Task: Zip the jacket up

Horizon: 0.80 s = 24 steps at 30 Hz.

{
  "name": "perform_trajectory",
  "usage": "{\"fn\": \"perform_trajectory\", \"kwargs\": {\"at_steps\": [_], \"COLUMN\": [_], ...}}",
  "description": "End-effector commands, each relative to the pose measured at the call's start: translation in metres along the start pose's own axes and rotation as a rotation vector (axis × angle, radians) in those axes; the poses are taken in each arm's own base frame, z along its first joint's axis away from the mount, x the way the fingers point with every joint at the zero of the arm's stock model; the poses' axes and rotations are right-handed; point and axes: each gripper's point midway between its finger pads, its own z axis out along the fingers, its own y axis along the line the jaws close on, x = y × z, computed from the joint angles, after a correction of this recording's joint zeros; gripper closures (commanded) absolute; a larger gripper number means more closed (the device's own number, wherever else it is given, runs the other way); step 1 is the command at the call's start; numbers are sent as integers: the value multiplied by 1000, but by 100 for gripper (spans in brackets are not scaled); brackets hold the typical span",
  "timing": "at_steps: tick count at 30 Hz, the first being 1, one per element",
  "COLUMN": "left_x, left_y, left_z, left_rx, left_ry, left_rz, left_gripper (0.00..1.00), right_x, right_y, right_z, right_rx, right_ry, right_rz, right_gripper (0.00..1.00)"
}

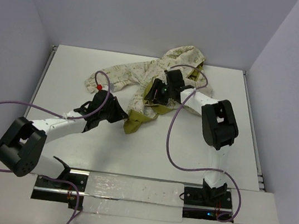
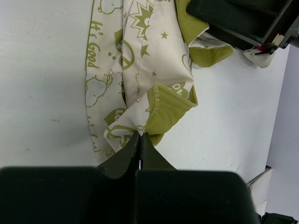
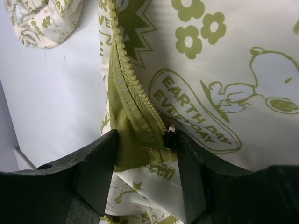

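The jacket (image 1: 132, 74) lies crumpled at the back middle of the table, cream with olive print, its olive lining (image 1: 137, 120) showing at the near end. My left gripper (image 1: 123, 117) is shut on the jacket's near hem; in the left wrist view (image 2: 140, 134) cream fabric (image 2: 149, 51) and lining meet pinched at its tips. My right gripper (image 1: 154, 97) is on the jacket's middle, open. In the right wrist view (image 3: 145, 137) its fingers straddle the olive zipper edge (image 3: 133, 93) of the jacket (image 3: 210, 70), and the dark zipper slider (image 3: 170, 136) sits against the right finger (image 3: 191, 163).
White walls close in the table at the back and both sides. Purple cables (image 1: 177, 133) loop from both arms over the table. A shiny white strip (image 1: 132, 191) runs along the near edge between the arm bases. The right gripper's body (image 2: 243, 18) shows in the left wrist view.
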Motion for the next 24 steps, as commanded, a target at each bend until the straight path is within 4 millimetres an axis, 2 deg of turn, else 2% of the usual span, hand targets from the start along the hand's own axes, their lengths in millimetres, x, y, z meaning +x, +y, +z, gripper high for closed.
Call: {"fn": "perform_trajectory", "kwargs": {"at_steps": [1, 4, 8, 11, 15, 20, 24], "left_x": [-17, -17, -16, -16, -12, -13, -10], "left_y": [-19, -18, -16, -16, -18, -13, -15], "left_z": [-8, -10, -11, -11, -11, -13, -14], "left_rx": [43, 38, 34, 34, 49, 26, 36], "left_ry": [-50, -50, -48, -45, -27, -34, -21], "left_rz": [22, 25, 27, 26, 30, 40, 29], "left_gripper": [100, 100, 100, 100, 100, 100, 100], "right_x": [-11, -9, -5, 0, 8, 14, 12], "right_y": [28, 26, 18, 10, 0, 5, 15], "right_z": [-13, -9, -8, -9, -2, 6, 5], "right_rx": [-77, -62, 15, 41, 65, 5, -32], "right_ry": [-45, -43, -33, -36, -8, 2, 2], "right_rz": [-31, -35, -42, -27, 6, 52, 48], "right_gripper": [37, 23, 11, 7, 6, 5, 15]}}
